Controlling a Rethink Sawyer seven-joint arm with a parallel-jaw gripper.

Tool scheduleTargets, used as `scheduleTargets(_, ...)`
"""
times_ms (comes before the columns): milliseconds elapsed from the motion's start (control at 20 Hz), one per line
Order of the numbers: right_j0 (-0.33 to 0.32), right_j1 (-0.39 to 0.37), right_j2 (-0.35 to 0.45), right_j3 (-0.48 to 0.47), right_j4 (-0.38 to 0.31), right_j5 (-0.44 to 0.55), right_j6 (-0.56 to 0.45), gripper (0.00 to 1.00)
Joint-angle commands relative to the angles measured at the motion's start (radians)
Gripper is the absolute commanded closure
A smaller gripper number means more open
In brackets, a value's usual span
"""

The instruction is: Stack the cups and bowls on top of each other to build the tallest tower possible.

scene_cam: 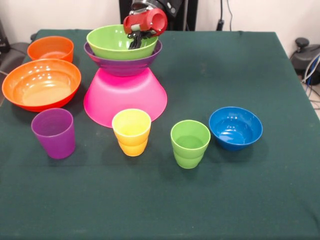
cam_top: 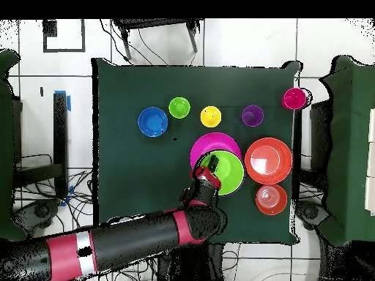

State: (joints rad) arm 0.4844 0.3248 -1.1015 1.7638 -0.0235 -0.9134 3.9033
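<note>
The tower stands at the table's back left: an upside-down pink bowl point(scene_cam: 125, 100), a purple bowl point(scene_cam: 122, 64) on it, and a lime green bowl point(scene_cam: 120, 42) on top. My gripper point(scene_cam: 135, 42) point(cam_top: 206, 174) reaches down into the green bowl at its rim on the robot's side. In front stand a purple cup point(scene_cam: 53, 132), a yellow cup point(scene_cam: 131, 131) and a green cup point(scene_cam: 190, 143), all upright. A reddish cup point(cam_top: 294, 97) sits at the table's corner, seen only from overhead. A small blue bowl point(scene_cam: 235, 127) is at the right.
A large orange bowl point(scene_cam: 41, 84) and a small orange bowl point(scene_cam: 50, 48) sit left of the tower, close to the table's left edge. The green table point(scene_cam: 210, 200) stretches to the right. Cables and dark equipment point(scene_cam: 305, 52) lie beyond its right edge.
</note>
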Motion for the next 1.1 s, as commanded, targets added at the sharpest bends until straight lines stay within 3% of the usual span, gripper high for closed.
scheduleTargets(50,-0.022,0.025,0.145,-0.132,0.038,-0.019,-0.167,1.00)
scheduleTargets(300,-0.034,-0.025,0.129,-0.150,-0.015,-0.007,-0.146,1.00)
scheduleTargets(750,-0.083,-0.164,0.119,-0.224,-0.218,0.050,-0.087,1.00)
scheduleTargets(1100,-0.104,-0.246,0.140,-0.260,-0.307,0.115,-0.072,1.00)
